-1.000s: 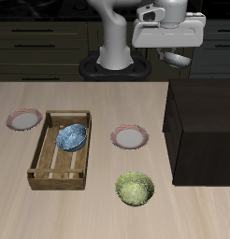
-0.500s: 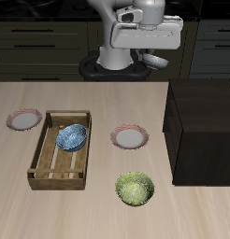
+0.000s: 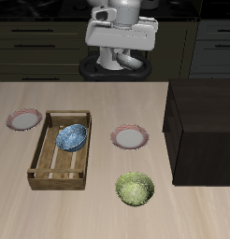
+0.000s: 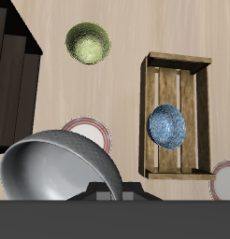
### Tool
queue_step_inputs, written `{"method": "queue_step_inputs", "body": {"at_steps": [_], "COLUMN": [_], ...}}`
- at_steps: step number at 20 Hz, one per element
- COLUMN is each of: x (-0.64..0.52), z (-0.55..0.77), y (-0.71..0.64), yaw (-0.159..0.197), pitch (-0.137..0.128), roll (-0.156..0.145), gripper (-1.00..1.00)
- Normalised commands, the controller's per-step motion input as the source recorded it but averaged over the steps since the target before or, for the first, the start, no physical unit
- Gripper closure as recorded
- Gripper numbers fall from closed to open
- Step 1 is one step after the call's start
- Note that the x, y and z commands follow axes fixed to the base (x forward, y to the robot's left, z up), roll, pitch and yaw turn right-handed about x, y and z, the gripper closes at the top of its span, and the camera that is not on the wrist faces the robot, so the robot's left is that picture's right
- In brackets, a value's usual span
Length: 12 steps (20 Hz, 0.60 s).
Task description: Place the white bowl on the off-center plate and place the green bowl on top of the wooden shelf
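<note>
Tabletop [image 3: 89,210] far below; my gripper [image 3: 126,58], jaws pinching white bowl [image 4: 56,163] rim, hangs upper-centre of ext frame, off-center plate [image 3: 23,119] at mid-left edge, past crate [image 3: 59,149]

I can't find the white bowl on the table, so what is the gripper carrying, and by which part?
The gripper carries the white bowl, gripped at its rim; the wrist view shows the bowl hanging right under the fingers.

**White arm, grey trim**

The robot arm [image 3: 122,26] is glossy white, built of rounded, tube-like segments. Its wrist ends in a broad, boxy white hand block [image 3: 120,35] with a darker grey underside. The arm rises from a round black base [image 3: 114,68].
</note>
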Motion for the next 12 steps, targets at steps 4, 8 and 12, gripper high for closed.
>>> {"method": "queue_step_inputs", "body": {"at_steps": [4, 8, 12], "x": [-0.05, -0.06, -0.05], "z": [-0.07, -0.05, -0.06], "y": [-0.56, -0.61, -0.56], "yaw": [-0.033, -0.024, -0.015], "pitch": [0.013, 0.009, 0.005], "roll": [-0.042, -0.02, -0.012], "gripper": [1.0, 1.0, 1.0]}}
